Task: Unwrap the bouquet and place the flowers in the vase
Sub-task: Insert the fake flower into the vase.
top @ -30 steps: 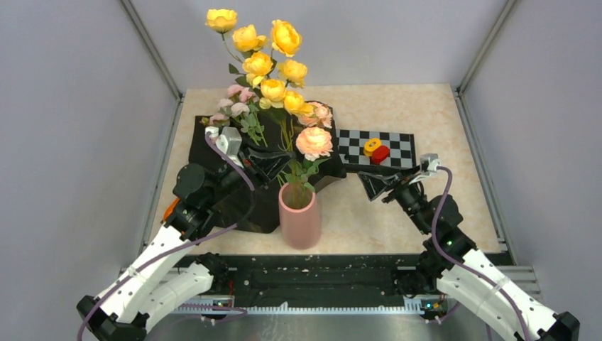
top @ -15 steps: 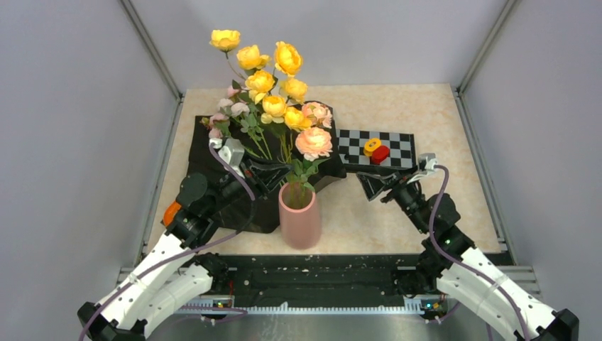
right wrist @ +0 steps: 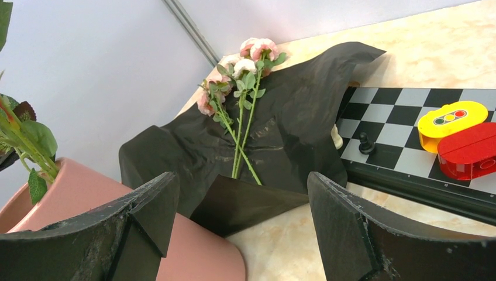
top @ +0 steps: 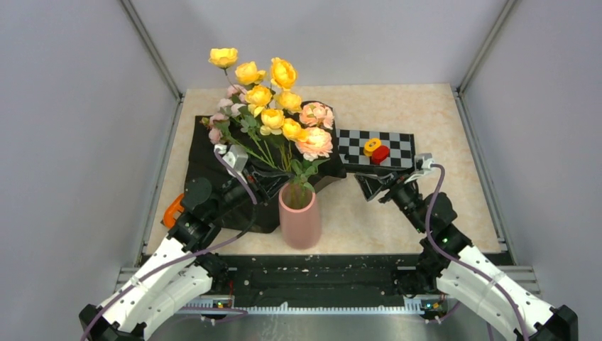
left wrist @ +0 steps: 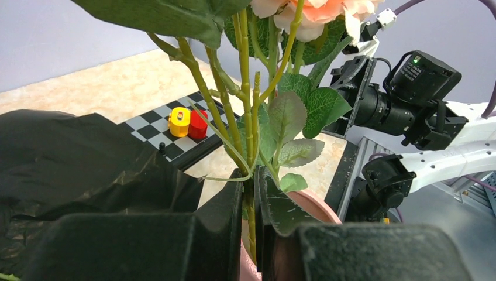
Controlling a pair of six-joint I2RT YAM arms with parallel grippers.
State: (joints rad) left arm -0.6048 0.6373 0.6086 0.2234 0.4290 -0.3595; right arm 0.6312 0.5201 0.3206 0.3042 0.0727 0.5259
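Yellow and peach flowers stand upright over the pink vase, which is on the table near its front edge, between the two arms. Their green stems go down into the round mouth of the vase, and the left gripper has its fingers clamped on these stems just above the rim. How deep the stems reach inside I cannot tell.

To do this step well, I think the bunch should go straight down until the stems rest in the vase. Only then should the fingers let go, slowly, so that the tall top does not tip the vase.

A few pink flowers lie on the black wrapping paper behind the vase and wait for their turn. The right gripper hangs near the vase with fingers wide apart, holding nothing; it could steady the vase. Further right is a checkerboard with a yellow block and a red block.
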